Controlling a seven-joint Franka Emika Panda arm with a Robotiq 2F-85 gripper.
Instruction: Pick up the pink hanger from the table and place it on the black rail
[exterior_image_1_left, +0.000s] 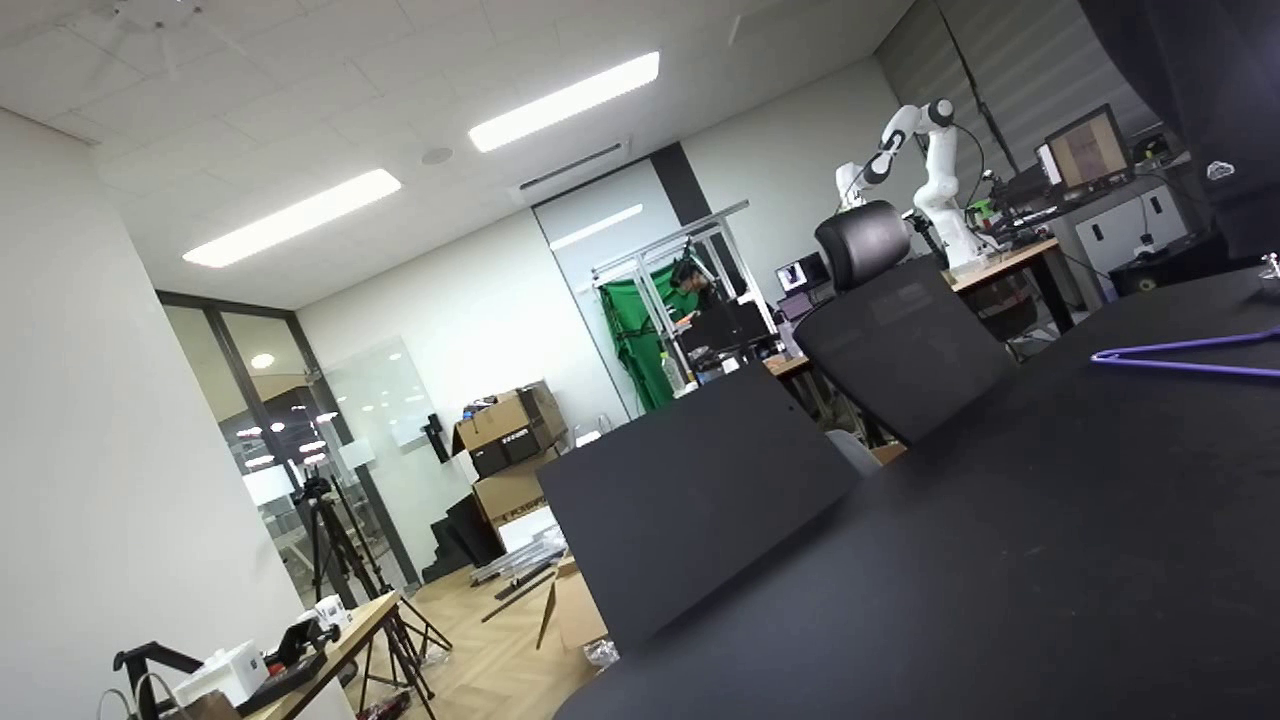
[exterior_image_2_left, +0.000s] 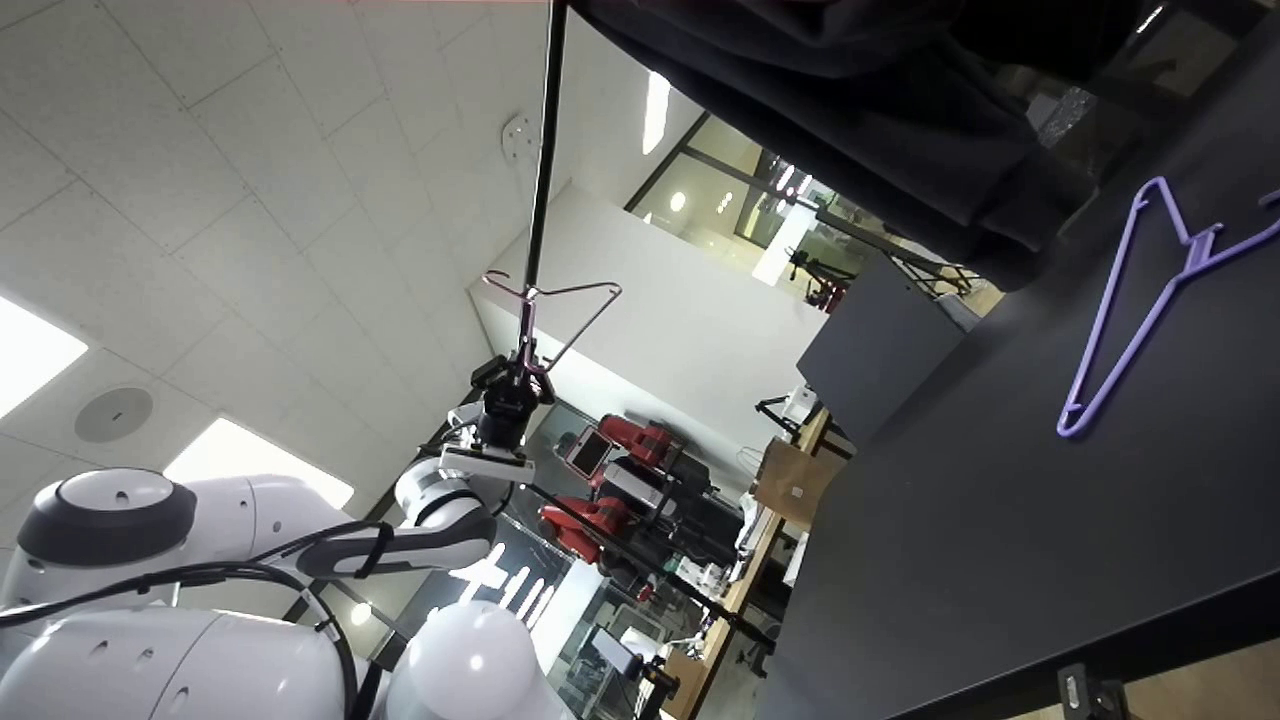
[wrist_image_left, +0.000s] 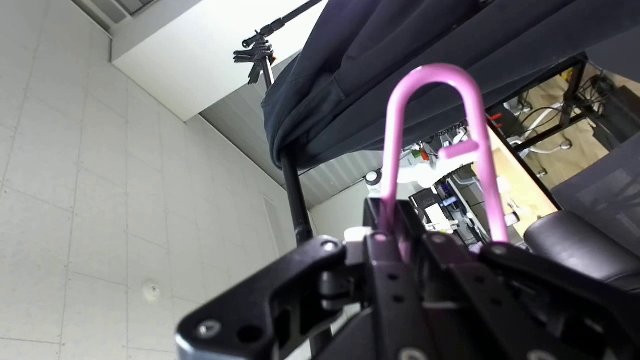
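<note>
The pink hanger (exterior_image_2_left: 584, 330) is up in the air, well off the black table (exterior_image_2_left: 960, 520). My gripper (exterior_image_2_left: 527, 358) is shut on it at one side, and its hook end points away from the jaws. In the wrist view, one pink leg of the hanger (wrist_image_left: 393, 140) runs down between the fingertips (wrist_image_left: 407, 225); the other leg passes beside them. The black rail (exterior_image_2_left: 542, 150) runs in line with the hanger in an exterior view. I cannot tell if the hook touches the rail. The table also shows in an exterior view (exterior_image_1_left: 1000, 560), without the gripper.
A violet hanger (exterior_image_2_left: 1103, 312) lies on the table and also shows in an exterior view (exterior_image_1_left: 1180, 367). Dark cloth (wrist_image_left: 350, 115) hangs by a black pole (wrist_image_left: 296, 200). A dark panel (exterior_image_1_left: 700, 500) stands at the table edge. Another white robot arm (exterior_image_1_left: 940, 180) is in the background.
</note>
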